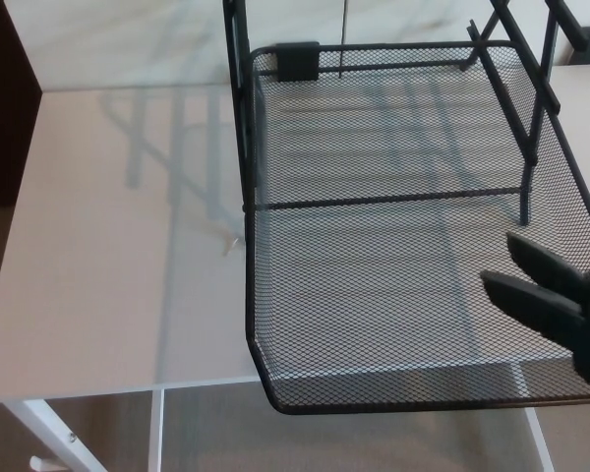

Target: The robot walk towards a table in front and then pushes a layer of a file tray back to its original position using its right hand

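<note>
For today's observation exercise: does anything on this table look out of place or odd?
Yes. The mesh tray is pulled far out of its black frame, and its front edge juts past the edge of the white table. The right hand reaches in over the tray's right side, fingers apart. Nothing looks spilled or damaged.

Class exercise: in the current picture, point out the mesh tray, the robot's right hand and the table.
mesh tray [374,295], head view, on the mesh floor of the pulled-out layer.
right hand [560,305], head view, on the black fingers over the tray's right side.
table [118,265], head view, on the bare white top left of the tray.
</note>
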{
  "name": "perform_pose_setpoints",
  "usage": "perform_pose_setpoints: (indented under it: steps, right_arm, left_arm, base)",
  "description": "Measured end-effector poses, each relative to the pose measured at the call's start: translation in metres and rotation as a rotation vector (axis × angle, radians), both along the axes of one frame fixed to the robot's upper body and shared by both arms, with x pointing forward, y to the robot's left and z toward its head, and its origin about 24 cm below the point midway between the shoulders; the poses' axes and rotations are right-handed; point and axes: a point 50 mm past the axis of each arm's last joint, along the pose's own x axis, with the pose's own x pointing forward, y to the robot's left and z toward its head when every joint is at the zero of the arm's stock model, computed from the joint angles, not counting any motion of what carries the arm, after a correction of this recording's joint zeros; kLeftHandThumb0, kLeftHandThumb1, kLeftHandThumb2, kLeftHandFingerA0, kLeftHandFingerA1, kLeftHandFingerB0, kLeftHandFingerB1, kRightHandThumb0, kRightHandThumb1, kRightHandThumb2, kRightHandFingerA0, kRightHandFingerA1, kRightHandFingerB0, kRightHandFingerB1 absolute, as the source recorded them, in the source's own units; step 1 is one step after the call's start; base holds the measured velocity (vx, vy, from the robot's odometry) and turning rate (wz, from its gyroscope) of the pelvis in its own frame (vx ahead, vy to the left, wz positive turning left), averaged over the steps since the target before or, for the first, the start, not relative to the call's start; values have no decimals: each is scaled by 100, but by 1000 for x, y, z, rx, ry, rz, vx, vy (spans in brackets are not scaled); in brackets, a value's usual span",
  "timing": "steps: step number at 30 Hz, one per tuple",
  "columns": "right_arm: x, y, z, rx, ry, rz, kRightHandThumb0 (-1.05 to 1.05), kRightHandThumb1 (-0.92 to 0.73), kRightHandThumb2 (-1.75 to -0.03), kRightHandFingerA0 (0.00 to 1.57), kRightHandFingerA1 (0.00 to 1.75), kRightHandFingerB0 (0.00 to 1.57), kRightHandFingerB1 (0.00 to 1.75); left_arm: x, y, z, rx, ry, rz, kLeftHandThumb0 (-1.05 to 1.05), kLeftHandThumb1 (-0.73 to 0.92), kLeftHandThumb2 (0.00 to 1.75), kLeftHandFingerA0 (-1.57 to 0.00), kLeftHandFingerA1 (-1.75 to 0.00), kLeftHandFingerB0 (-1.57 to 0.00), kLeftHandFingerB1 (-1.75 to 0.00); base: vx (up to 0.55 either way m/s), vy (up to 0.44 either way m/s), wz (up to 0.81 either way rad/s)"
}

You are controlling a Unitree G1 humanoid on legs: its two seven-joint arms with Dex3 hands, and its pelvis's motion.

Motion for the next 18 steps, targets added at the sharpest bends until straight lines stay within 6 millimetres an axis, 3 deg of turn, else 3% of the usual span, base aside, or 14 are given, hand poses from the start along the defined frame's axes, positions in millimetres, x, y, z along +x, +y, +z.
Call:
perform_pose_setpoints:
  steps: [5,6,11,12,15,18]
  right_arm:
    - [7,4,-7,-38,23,-14,-55,-37,-73,7,13,7,42]
    - [9,6,-9,-48,29,-17,-48,-33,-74,0,23,7,43]
    - [17,11,-16,-87,55,-31,-49,-33,-75,0,26,9,44]
    - [19,12,-19,-96,65,-35,-57,-37,-66,8,19,9,38]
    - [24,16,-24,-120,82,-41,-50,-34,-72,2,24,9,43]
    - [28,19,-30,-144,101,-48,-56,-39,-66,8,23,11,39]
  left_arm:
    - [1,-1,0,-1,-4,-3,-10,65,58,-50,-46,-33,-38]
    - [1,-1,0,-1,-4,-4,-9,66,58,-50,-46,-33,-38]
    - [2,-1,1,-1,-7,-7,-10,66,59,-50,-46,-33,-38]
    - [3,-1,1,-1,-9,-7,-10,65,59,-50,-46,-33,-38]
    - [4,-2,1,-2,-12,-9,-10,66,59,-50,-46,-33,-38]
    - [5,-2,2,-2,-15,-10,-10,66,58,-50,-46,-33,-38]
  base:
    - [0,0,0]
    - [0,0,0]
    - [0,0,0]
    - [0,0,0]
    - [0,0,0]
    - [0,0,0]
